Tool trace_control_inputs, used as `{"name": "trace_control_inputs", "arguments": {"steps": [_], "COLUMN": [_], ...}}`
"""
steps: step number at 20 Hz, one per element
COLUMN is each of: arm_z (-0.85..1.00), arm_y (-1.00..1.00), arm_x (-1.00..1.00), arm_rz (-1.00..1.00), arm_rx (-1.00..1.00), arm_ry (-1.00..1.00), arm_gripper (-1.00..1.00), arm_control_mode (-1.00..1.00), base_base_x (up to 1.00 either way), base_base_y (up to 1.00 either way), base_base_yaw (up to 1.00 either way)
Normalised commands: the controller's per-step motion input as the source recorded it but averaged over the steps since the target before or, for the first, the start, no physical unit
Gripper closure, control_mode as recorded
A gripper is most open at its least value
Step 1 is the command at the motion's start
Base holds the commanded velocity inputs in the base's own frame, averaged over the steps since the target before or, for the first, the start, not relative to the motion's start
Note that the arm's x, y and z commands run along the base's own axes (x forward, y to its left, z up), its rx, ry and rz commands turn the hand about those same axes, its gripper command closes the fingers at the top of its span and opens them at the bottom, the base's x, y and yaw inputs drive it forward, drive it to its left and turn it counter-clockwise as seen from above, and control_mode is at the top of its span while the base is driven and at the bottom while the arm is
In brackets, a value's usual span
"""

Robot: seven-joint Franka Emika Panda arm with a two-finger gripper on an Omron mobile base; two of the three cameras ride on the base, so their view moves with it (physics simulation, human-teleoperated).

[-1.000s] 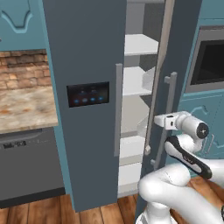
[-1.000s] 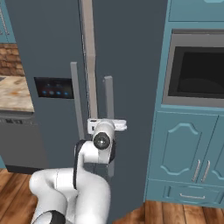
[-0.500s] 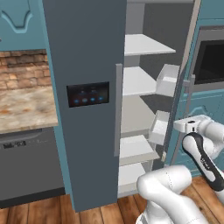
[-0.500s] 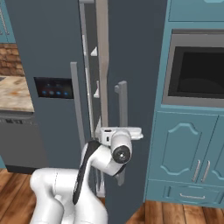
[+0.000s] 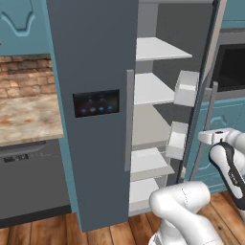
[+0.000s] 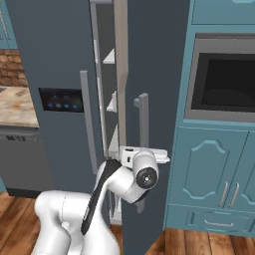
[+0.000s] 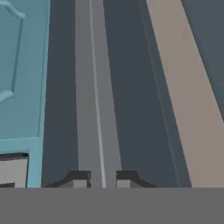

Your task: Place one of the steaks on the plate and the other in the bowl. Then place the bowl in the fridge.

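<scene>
**Fridge door ajar, claw at its handle**

You have the fridge (image 5: 95, 110) in front of you with its right door (image 6: 149, 99) swung partly open. In the left base view you can see pale grey shelves (image 5: 153, 88) inside and two door bins (image 5: 185, 88) on the inner face of the open door. The left door, with its black panel (image 5: 95, 103) of blue lights, is closed.

Your claw (image 7: 98, 179) sits at the grey vertical door handle (image 7: 94, 87). In the hand view the two dark fingertips (image 7: 78, 178) stand on either side of the handle's bar, with only a narrow gap between them. Whether the tips actually press on the bar you cannot tell from these views.

In the right base view the hand (image 6: 144, 164) is level with the middle of the handle (image 6: 143, 129), against the door's outer face.

To your right stand the teal cabinets (image 6: 214, 169) and a built-in oven (image 6: 224, 82); to your left, a stone-topped counter (image 5: 28, 119) below a brick wall (image 5: 24, 74).
</scene>
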Motion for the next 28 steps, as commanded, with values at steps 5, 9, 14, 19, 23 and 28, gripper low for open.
{"name": "trace_control_inputs", "arguments": {"steps": [5,9,14,19,23,28], "arm_z": [0.0,0.28,0.5,0.51,0.37,0.19], "arm_y": [-0.02,0.26,0.69,0.51,0.36,0.48], "arm_x": [-0.2,-0.63,-0.64,-0.61,-0.71,-0.58], "arm_rz": [0.0,0.0,0.0,0.0,-0.01,-0.08], "arm_rx": [0.0,-0.06,-0.16,-0.1,0.0,0.0], "arm_ry": [0.01,0.0,0.0,0.0,0.06,0.07], "arm_gripper": [1.0,1.0,1.0,1.0,1.0,1.0], "arm_control_mode": [-1.0,-1.0,-1.0,-1.0,-1.0,-1.0], "base_base_x": [0.0,0.0,0.0,0.0,0.0,0.0], "base_base_y": [0.0,0.0,0.0,0.0,0.0,0.0], "base_base_yaw": [0.0,0.0,0.0,0.0,0.0,0.0]}}
